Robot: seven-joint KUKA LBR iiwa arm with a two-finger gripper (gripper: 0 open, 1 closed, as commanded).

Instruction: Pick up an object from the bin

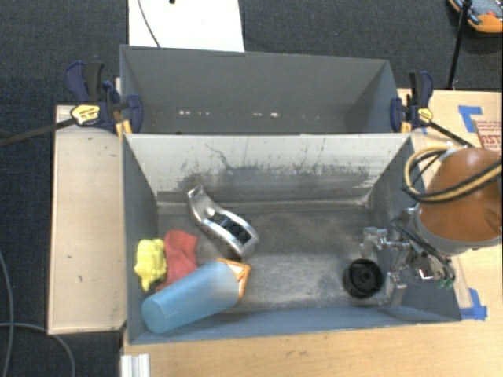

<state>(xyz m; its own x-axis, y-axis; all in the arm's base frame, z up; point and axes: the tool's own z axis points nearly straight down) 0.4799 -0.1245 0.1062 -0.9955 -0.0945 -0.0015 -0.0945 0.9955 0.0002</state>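
Closest along the near wall of the bin [259,163] lies a light-blue cylinder [189,297] on its side, its round end turned toward the near-left corner. An orange piece [241,276] sits at its right end, touching it. Just behind the cylinder, against the left wall, a lumpy yellow thing [151,261] rests beside a crumpled red thing [182,250]; these two touch each other. Further back and a little to the right, a curved shiny metal object [220,222] with a dark insert lies tilted on the grey floor.

Well apart from that cluster, in the near-right part of the bin, a small black round thing [361,279] with a dark hollow in its middle sits alone on the floor. The gripper [391,261] is low inside the bin just to the right of it, near the right wall. Whether it touches the black thing, and whether it is spread or pressed together, I cannot tell. Above it, the arm's orange cover [464,203] and looped cables [420,167] hang over the bin's right rim.
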